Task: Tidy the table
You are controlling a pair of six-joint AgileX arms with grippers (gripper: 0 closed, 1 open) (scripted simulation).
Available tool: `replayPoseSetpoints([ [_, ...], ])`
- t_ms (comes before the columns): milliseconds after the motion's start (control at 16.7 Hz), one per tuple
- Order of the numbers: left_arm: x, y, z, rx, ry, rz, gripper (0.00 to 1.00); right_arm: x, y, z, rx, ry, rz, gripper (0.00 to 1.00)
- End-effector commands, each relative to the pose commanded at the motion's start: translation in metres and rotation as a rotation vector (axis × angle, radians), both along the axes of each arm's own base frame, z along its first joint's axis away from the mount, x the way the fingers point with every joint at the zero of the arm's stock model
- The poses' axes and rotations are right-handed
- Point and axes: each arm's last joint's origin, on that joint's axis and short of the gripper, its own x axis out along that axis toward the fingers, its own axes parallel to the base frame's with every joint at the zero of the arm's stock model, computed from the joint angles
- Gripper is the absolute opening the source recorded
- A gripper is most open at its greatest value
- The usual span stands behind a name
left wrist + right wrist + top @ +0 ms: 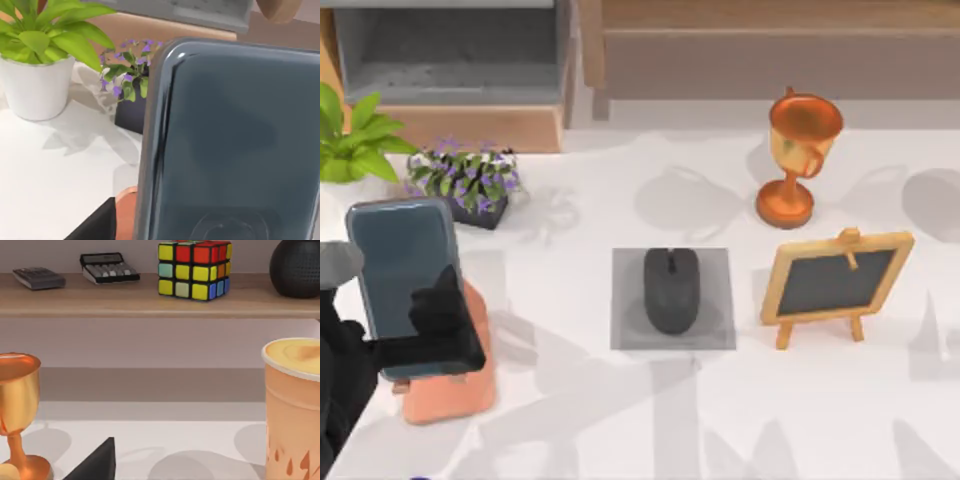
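Overhead, left gripper [435, 330] at phone [405, 285], shelf cube [194, 269] right-wrist view

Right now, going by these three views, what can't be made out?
Orange stand: top view, largely covered by the phone and the left pincer.
Phone's lower end: left wrist view, cut off by the bottom edge.
Cup: right wrist view, cut off by the right and bottom edges.
Dark round thing on the shelf: right wrist view, cut off at the top and right edges; unidentifiable.
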Motion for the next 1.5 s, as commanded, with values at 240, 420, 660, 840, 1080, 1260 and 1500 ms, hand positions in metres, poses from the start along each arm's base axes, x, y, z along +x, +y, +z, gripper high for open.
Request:
replayPoseSetpoints([
  [240,0.001,0.033,-0.009,-0.007,-0.159,-0.021,1.0,0.0,0.0,0.0,0.0,0.0,0.0,1.0],
  [420,-0.001,0.055,-0.02,0.055,-0.283,0.011,1.0,0.0,0.0,0.0,0.0,0.0,0.0,1.0],
  [660,-0.003,0.074,-0.037,0.16,-0.38,0.05,1.0,0.0,0.0,0.0,0.0,0.0,0.0,1.0],
  [840,-0.003,0.078,-0.044,0.193,-0.394,0.058,1.0,0.0,0.0,0.0,0.0,0.0,0.0,1.0],
  [1080,-0.003,0.078,-0.044,0.193,-0.394,0.058,1.0,0.0,0.0,0.0,0.0,0.0,0.0,1.0],
  [1260,-0.003,0.078,-0.044,0.193,-0.394,0.058,1.0,0.001,-0.001,0.002,0.0,0.001,-0.007,1.0],
  [1500,-0.003,0.078,-0.044,0.193,-0.394,0.058,1.0,0.012,-0.006,0.01,0.0,0.022,-0.038,1.0],
])
